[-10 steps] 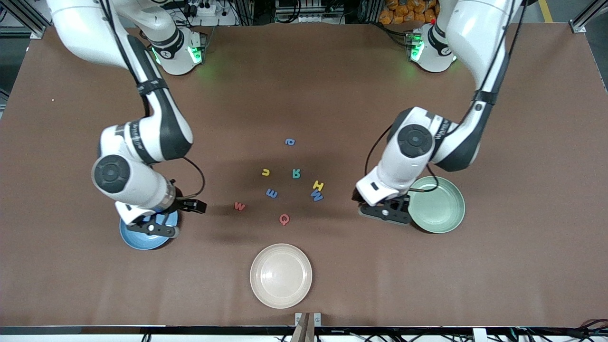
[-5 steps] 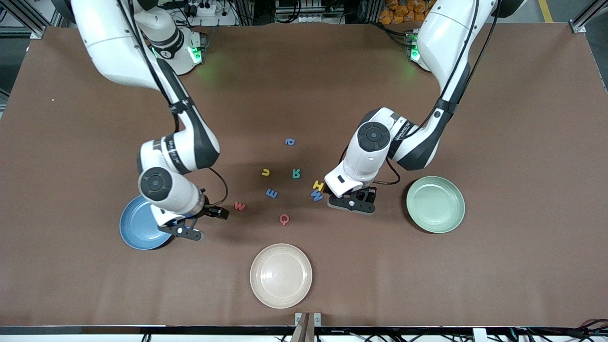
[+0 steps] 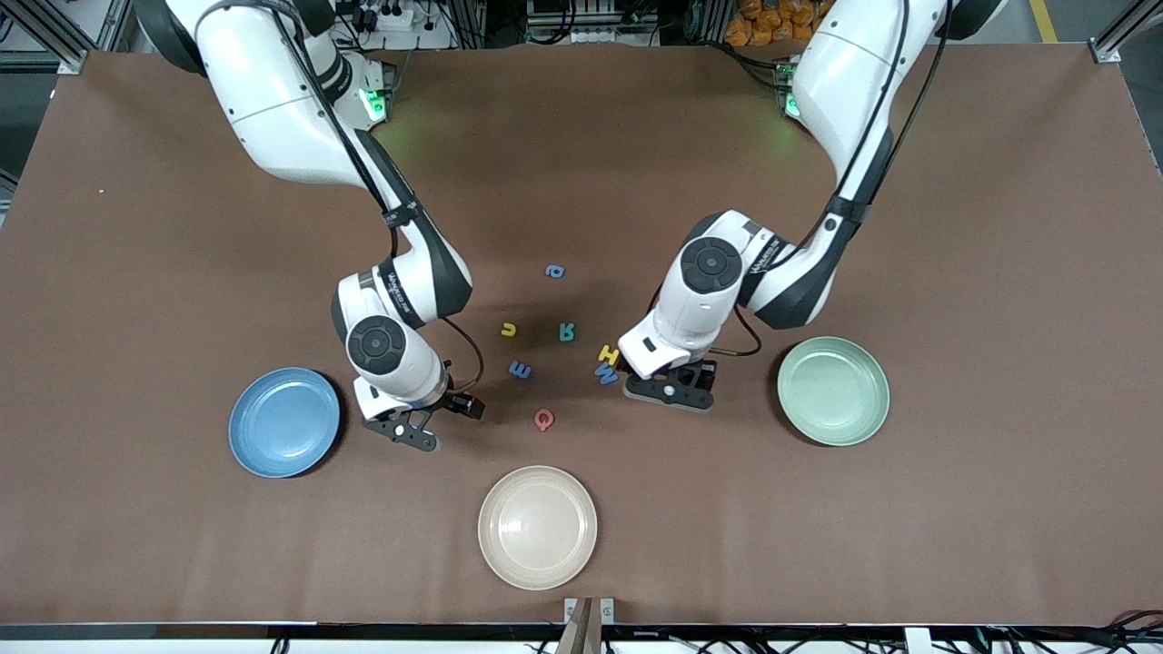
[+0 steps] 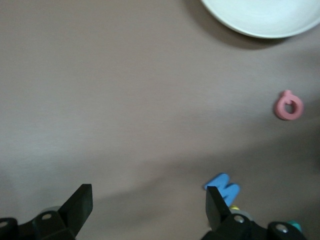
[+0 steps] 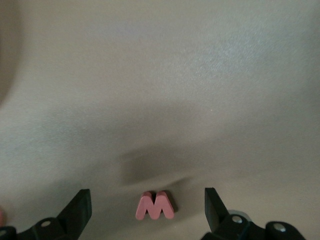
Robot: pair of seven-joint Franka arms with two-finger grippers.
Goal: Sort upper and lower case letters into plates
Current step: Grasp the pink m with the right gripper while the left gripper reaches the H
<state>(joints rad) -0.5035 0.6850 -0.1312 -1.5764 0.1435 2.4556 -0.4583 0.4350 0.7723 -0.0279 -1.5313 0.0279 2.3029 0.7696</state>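
We note a brown desk (image 3: 999, 227) carrying three plates: blue plate (image 3: 283, 422) toward the right arm's end, green plate (image 3: 833, 391) toward the left arm's end, cream plate (image 3: 537, 527) nearest the front camera. Between them lie small foam letters: blue a (image 3: 554, 271), yellow u (image 3: 509, 329), teal R (image 3: 567, 332), yellow H (image 3: 609, 353), blue M (image 3: 606, 373), blue m (image 3: 520, 369), red Q (image 3: 543, 419), red w (image 5: 155, 206).
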